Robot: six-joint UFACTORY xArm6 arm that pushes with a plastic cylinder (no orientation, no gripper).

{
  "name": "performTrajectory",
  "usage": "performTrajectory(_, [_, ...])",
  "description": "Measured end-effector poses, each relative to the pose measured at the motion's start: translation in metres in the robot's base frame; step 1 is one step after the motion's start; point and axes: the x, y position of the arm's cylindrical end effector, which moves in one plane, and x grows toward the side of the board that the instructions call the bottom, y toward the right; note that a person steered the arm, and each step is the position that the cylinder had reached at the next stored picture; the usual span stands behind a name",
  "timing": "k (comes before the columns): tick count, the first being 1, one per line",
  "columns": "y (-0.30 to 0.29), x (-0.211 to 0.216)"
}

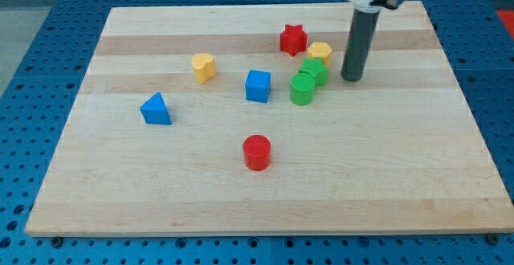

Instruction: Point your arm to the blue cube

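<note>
The blue cube (258, 86) sits near the middle of the wooden board (120, 177). My tip (351, 78) rests on the board at the view's upper right, well to the right of the blue cube. Between the tip and the cube stand two green blocks (307, 82), touching each other. A yellow block (320, 53) lies just left of the rod, above the green ones.
A red star (294, 39) lies above the green blocks. A yellow heart-like block (204, 67) is up and left of the cube. A blue triangular block (156, 109) is at the left. A red cylinder (257, 152) is below the cube.
</note>
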Motion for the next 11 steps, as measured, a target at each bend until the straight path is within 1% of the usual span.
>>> performTrajectory(3, [-0.009, 0.081])
performTrajectory(4, [-0.016, 0.087])
performTrajectory(8, [-0.022, 0.087])
performTrajectory(9, [-0.035, 0.087])
performTrajectory(11, [-0.084, 0.086])
